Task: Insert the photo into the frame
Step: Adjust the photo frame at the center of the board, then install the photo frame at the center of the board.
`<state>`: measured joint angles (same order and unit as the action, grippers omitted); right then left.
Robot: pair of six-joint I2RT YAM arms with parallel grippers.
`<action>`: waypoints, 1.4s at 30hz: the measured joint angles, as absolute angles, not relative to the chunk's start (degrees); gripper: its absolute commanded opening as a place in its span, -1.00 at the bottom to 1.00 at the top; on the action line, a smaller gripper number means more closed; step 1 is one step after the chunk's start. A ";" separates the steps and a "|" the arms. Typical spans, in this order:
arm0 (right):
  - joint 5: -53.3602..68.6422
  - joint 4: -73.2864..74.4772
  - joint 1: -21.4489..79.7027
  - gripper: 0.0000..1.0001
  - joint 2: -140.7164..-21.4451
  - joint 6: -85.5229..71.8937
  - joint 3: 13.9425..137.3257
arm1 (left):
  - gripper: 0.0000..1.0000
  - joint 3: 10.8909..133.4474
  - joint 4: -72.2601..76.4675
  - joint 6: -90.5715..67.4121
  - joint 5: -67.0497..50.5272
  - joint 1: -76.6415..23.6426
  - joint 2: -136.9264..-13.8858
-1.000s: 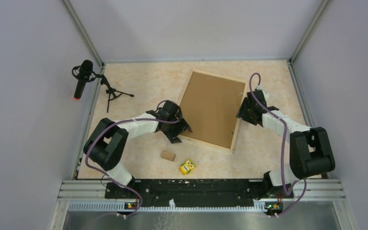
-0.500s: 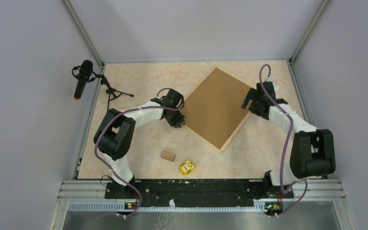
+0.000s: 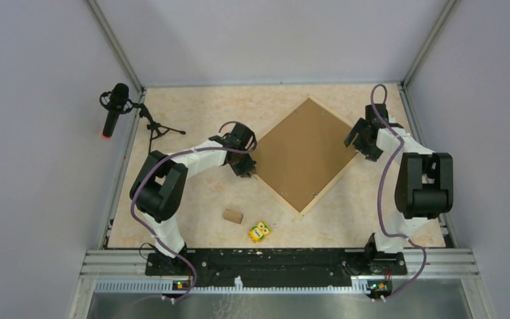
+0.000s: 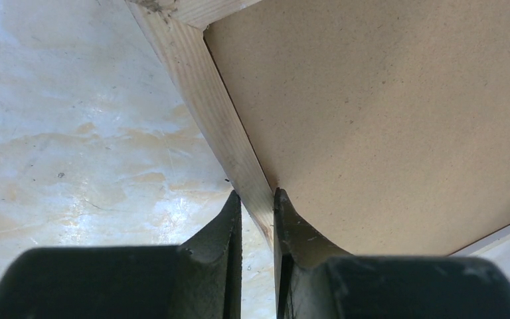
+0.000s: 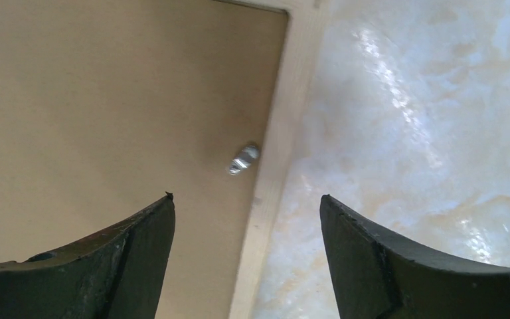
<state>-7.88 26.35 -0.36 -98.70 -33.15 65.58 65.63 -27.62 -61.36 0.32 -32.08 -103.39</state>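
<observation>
- left arm bent inward; left gripper (image 4: 255, 199) clamped on frame (image 4: 219, 119) rail near its left corner;
- right arm reaches far; right gripper (image 5: 246, 197) released, jaws wide over frame's right rail

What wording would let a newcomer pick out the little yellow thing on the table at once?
Start at the big brown-backed frame lying as a diamond in the middle of the table. Just left of its nearest corner, toward the near edge, lie two small things. It is the right-hand one: a bright yellow item with an owl-like face, beside a plain brown block.
</observation>
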 measured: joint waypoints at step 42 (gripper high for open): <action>-5.15 21.45 -6.00 -0.31 -102.00 -35.99 63.00 | -0.80 65.54 -27.55 -61.52 -0.73 -31.77 -103.39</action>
